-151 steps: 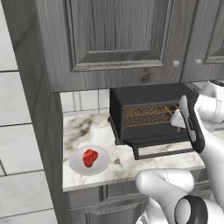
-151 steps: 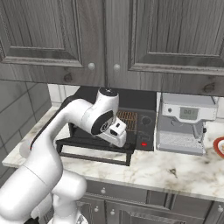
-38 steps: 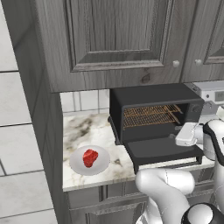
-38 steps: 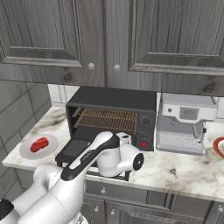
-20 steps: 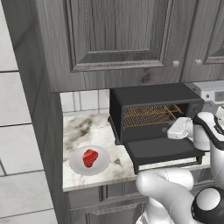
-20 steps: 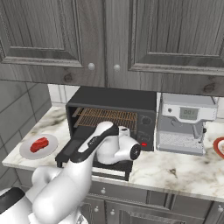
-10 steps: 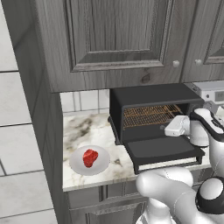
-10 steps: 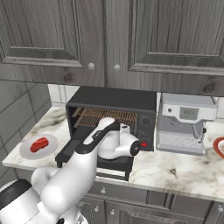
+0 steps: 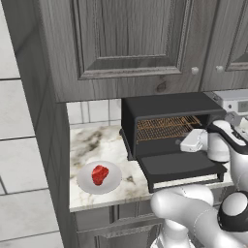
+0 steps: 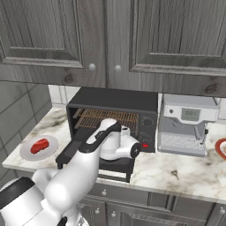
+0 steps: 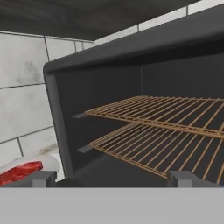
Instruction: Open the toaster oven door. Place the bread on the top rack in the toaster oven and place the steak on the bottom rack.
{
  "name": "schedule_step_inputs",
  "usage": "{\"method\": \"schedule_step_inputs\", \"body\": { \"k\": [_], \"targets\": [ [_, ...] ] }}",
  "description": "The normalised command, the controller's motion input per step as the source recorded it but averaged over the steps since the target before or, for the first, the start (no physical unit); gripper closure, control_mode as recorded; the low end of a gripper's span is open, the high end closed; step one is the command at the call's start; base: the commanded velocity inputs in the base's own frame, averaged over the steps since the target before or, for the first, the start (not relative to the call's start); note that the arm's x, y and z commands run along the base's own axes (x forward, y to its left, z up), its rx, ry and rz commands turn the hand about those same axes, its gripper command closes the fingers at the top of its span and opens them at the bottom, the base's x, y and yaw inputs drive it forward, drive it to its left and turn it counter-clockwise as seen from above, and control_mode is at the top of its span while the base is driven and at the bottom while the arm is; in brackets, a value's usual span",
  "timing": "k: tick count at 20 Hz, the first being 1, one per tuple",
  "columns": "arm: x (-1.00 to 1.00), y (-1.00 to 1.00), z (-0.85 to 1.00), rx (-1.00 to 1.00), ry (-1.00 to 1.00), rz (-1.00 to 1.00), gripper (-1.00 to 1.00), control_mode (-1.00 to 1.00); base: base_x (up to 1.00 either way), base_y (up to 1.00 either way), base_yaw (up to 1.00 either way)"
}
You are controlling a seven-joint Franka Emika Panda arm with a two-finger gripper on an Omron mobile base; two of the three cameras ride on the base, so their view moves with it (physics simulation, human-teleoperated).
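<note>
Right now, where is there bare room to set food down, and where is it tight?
Both oven racks, top rack and bottom rack, are bare. So is the counter between plate and toaster oven. It is tight where the arm hangs over the dropped door.

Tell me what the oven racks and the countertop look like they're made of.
The top rack and the bottom rack look like thin metal wire with a coppery finish: fine parallel rods, see-through. The countertop looks like polished marble or stone: white with grey veining, though it could be laminate.
</note>
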Motion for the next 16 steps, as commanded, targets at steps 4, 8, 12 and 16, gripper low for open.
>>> {"method": "schedule_step_inputs", "body": {
  "k": [4, 8, 12, 16],
  "targets": [
    [0.14, 0.13, -0.02, 0.00, -0.02, -0.02, -1.00, -1.00, 0.00, 0.00, 0.00],
    [0.07, 0.17, 0.00, 0.00, -0.01, -0.04, -1.00, -1.00, 0.00, 0.00, 0.00],
    [0.08, 0.06, -0.01, 0.00, 0.00, -0.05, -1.00, -1.00, 0.00, 0.00, 0.00],
    [0.13, 0.00, 0.00, 0.00, 0.00, -0.04, -1.00, -1.00, 0.00, 0.00, 0.00]
  ]
}}
